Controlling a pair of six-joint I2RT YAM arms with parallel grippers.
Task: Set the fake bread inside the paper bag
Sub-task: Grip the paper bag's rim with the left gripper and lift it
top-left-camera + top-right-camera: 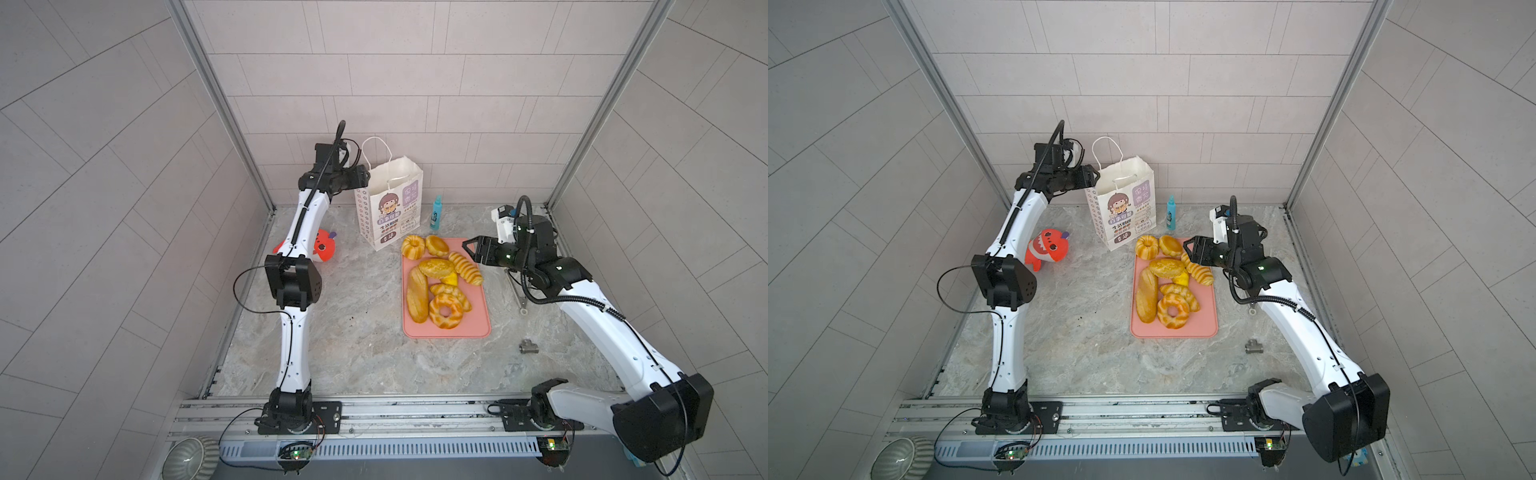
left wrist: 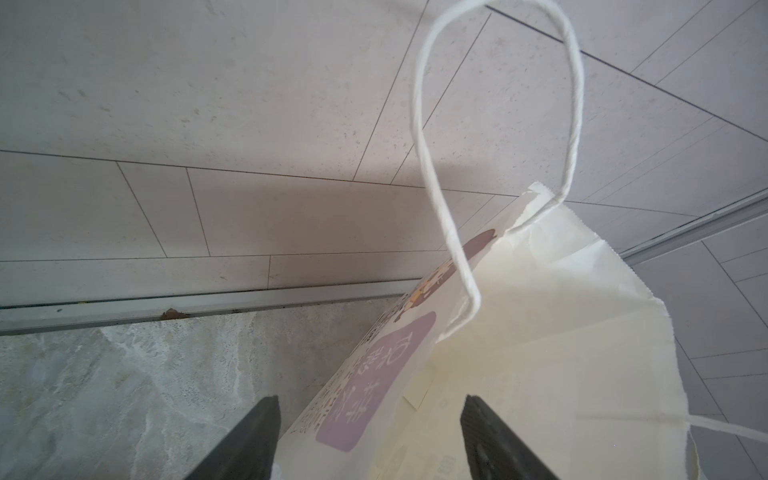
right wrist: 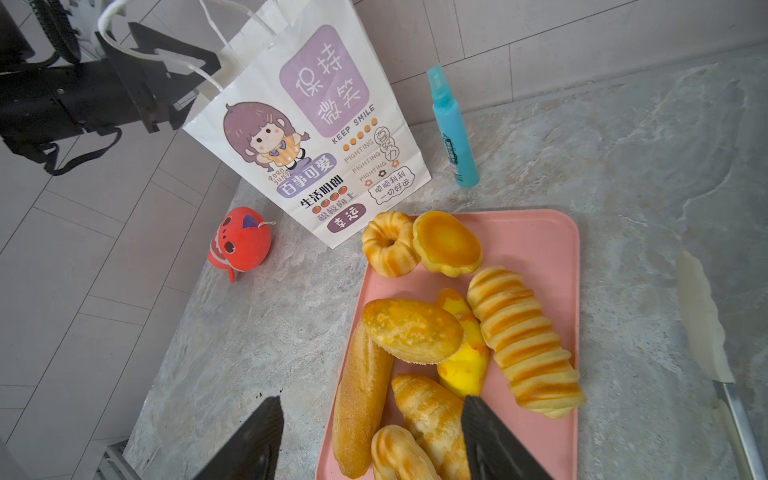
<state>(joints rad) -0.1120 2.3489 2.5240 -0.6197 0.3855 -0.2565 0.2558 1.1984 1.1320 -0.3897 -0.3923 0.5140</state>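
Several glossy golden-yellow toy breads [image 1: 436, 268] lie on a flat pink tray [image 1: 473, 320] beside the white paper bag [image 1: 388, 208], whose rim the unclenched left end effector [image 1: 365, 176] straddles, likely to steady it, while the right end effector [image 1: 466, 248] hovers released above.

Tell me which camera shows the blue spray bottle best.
The right wrist view: the spray bottle stands large there, cap and label visible. Both top views show it small; the left wrist view misses it.
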